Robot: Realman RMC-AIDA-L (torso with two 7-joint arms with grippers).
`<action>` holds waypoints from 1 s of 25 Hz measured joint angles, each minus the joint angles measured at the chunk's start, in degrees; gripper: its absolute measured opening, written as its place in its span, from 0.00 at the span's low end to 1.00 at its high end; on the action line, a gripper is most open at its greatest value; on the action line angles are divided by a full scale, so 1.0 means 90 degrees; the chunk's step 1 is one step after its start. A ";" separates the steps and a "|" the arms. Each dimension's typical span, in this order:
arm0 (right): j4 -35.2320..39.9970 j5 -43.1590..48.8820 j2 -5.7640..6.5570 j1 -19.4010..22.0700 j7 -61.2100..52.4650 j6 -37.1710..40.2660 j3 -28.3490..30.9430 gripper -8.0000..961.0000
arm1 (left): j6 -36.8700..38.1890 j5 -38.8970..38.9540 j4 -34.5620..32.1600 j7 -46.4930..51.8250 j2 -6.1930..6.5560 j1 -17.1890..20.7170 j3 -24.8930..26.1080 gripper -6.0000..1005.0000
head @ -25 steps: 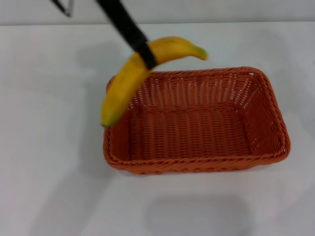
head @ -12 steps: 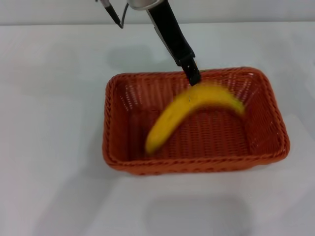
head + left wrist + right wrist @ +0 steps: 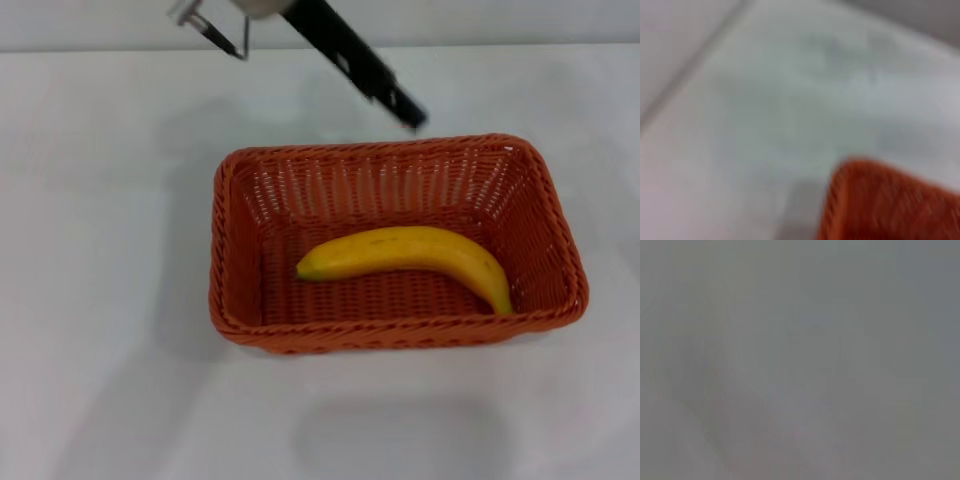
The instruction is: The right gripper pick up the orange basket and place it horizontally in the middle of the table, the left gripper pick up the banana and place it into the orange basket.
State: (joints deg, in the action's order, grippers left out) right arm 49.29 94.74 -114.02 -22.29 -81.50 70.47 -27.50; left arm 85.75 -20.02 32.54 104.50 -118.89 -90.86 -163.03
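The banana (image 3: 410, 253) lies flat on the floor of the orange basket (image 3: 232, 240), its ends pointing left and right. The basket sits lengthwise across the middle of the white table (image 3: 100, 250). My left gripper (image 3: 405, 108) hangs above the basket's far rim, open, with nothing in it and clear of the banana. In the left wrist view one corner of the orange basket (image 3: 890, 200) shows against the table (image 3: 790, 100). The right gripper is out of view, and the right wrist view shows only flat grey.
A thin grey part of the left arm (image 3: 215, 30) sticks out at the top left of the head view. The table's far edge (image 3: 520, 45) runs along the top.
The banana was held above the basket's left rim, then carried over the basket and let go. It now lies inside. The left gripper has drawn back toward the far rim.
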 joint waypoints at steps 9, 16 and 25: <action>-0.0592 -0.0556 0.0008 -0.0017 0.0640 0.0087 -0.0012 0.72 | 0.0160 0.3736 0.1223 -0.1979 -0.0005 0.2086 -0.0002 0.76; -0.1073 -0.0767 0.0002 0.0046 0.1179 0.0085 0.0128 0.72 | 0.0525 0.6379 0.1673 -0.2864 -0.0027 0.4058 -0.0001 0.76; -0.1872 -0.1300 0.0002 0.0092 0.2268 0.0101 0.0193 0.72 | 0.0727 0.9137 0.0245 -0.4671 -0.0054 0.6549 0.0006 0.76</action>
State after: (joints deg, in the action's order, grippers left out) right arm 32.44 83.04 -114.00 -21.47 -61.09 71.38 -25.76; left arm 92.29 62.21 34.74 62.46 -119.38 -31.92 -162.97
